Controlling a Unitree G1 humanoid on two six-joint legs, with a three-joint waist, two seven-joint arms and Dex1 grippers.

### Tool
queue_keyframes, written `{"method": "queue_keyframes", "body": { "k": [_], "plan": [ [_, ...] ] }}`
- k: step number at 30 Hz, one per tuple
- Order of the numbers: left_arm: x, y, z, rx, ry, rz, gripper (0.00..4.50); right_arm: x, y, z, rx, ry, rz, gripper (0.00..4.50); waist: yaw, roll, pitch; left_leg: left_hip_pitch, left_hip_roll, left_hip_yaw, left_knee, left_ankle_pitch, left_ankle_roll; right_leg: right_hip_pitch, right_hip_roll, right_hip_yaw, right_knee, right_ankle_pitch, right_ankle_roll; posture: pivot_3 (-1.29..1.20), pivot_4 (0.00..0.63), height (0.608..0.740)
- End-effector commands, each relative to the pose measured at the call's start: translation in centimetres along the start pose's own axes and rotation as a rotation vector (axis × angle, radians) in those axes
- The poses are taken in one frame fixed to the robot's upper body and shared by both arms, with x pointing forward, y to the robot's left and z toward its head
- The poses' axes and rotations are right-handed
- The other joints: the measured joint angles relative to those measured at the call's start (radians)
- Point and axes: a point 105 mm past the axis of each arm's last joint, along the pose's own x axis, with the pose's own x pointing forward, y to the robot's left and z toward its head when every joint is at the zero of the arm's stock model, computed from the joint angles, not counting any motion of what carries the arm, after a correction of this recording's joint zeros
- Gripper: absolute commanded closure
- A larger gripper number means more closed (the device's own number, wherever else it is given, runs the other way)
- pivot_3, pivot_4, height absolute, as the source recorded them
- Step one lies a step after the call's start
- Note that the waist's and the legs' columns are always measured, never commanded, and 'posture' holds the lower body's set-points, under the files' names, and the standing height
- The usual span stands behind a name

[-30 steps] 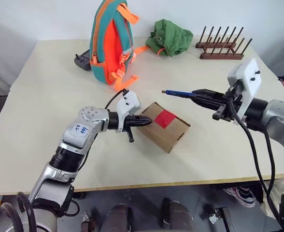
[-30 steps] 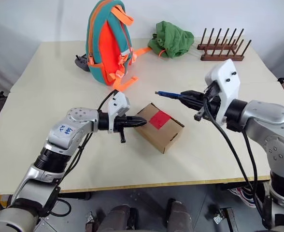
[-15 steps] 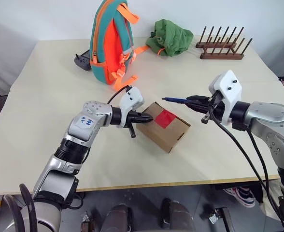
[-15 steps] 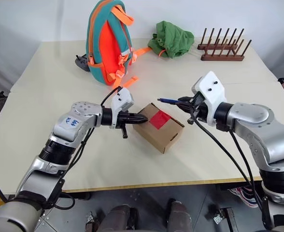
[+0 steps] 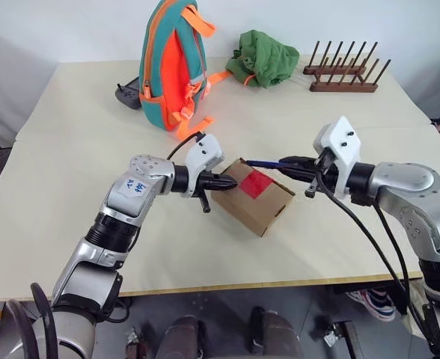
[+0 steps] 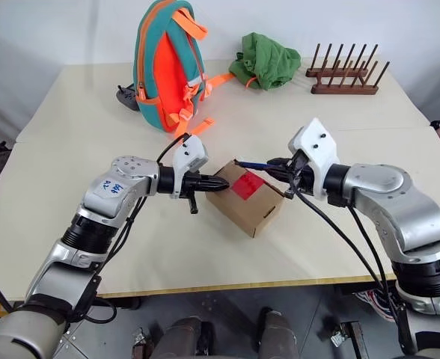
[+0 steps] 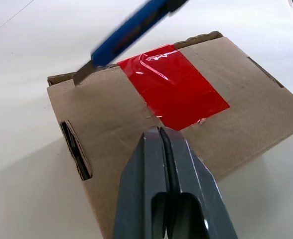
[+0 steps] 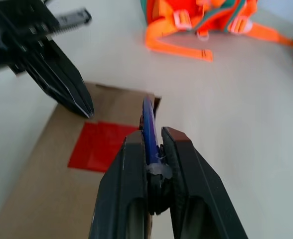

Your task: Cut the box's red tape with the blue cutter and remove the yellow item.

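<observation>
head stereo: down over table (image 5: 70, 134) | wrists: close on box (image 7: 236, 104)

**Even light on the table, blur up close**

Bright, diffuse light covers the cream table (image 5: 78, 142) in both head views, with soft shadows beneath the box (image 5: 256, 196) toward the lower part of the frame. In the left wrist view the red tape (image 7: 174, 92) shows pale streaks of glare, while the blue cutter (image 7: 129, 35), upper centre, is smeared out of focus. In the right wrist view the backpack (image 8: 201, 20) along the top edge is soft and blurred.
</observation>
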Motion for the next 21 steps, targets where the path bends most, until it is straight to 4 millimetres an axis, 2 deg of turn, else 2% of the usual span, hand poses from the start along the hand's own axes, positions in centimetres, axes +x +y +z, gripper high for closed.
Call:
{"method": "queue_keyframes", "body": {
  "k": [1,11,21],
  "plan": [
    [0.1,-0.2,0.7,0.027,-0.006,0.002,4.48,-0.2,-0.6,1.3,-0.04,-0.042,-0.018,4.32,0.0,0.0,0.0,0.0,0.0,0.0,0.0,0.0,0.0,0.0,0.0,0.0,0.0,0.0,0.0,0.0,0.15,0.74],
    [0.0,-0.2,0.6,0.023,-0.009,0.009,4.48,-0.5,-1.0,1.6,-0.049,-0.046,-0.015,4.32,0.0,0.0,0.0,0.0,0.0,0.0,0.0,0.0,0.0,0.0,0.0,0.0,0.0,0.0,0.0,0.0,0.15,0.74],
    [0.1,-0.1,0.6,0.017,-0.009,0.022,4.48,-0.8,0.1,0.5,-0.056,0.02,0.061,4.32,0.0,0.0,0.0,0.0,0.0,0.0,0.0,0.0,0.0,0.0,0.0,0.0,0.0,0.0,0.0,0.0,0.15,0.74]
  ]
}}
